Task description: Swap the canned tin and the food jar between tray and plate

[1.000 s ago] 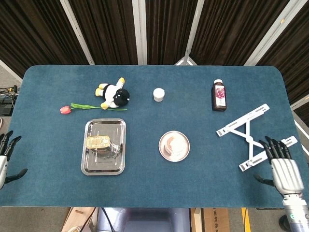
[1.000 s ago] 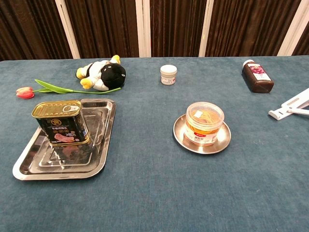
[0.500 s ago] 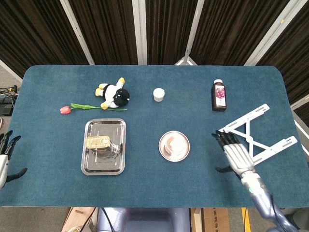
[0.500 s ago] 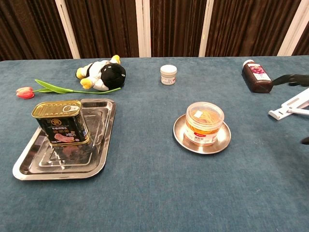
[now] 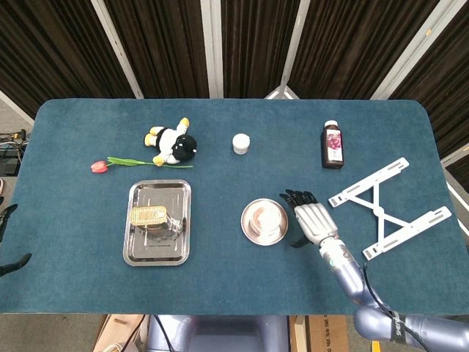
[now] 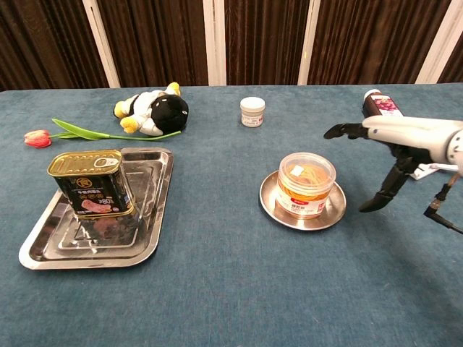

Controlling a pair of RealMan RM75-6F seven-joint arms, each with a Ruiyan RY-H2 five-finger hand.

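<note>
A gold-lidded canned tin [image 5: 148, 215] [image 6: 90, 183] stands upright in the steel tray [image 5: 163, 251] [image 6: 148, 189] on the left. A clear food jar [image 5: 265, 218] [image 6: 306, 183] with yellow contents sits on the round steel plate [image 5: 249, 235] [image 6: 304, 223] at centre. My right hand [image 5: 312, 219] [image 6: 405, 134] hovers just right of the jar, fingers spread and thumb pointing down, holding nothing and not touching it. Only the dark fingertips of my left hand [image 5: 7, 214] show at the left edge of the head view, spread apart, far from the tray.
A plush penguin [image 5: 173, 142] and a tulip [image 5: 124, 162] lie behind the tray. A small white jar [image 5: 241, 143] stands and a dark bottle [image 5: 333, 144] lies further back. A white folding stand [image 5: 388, 207] lies right of my right hand.
My right hand has swept left from the table's right front corner, past the folding stand, to beside the jar. My left hand has slid further out of view.
</note>
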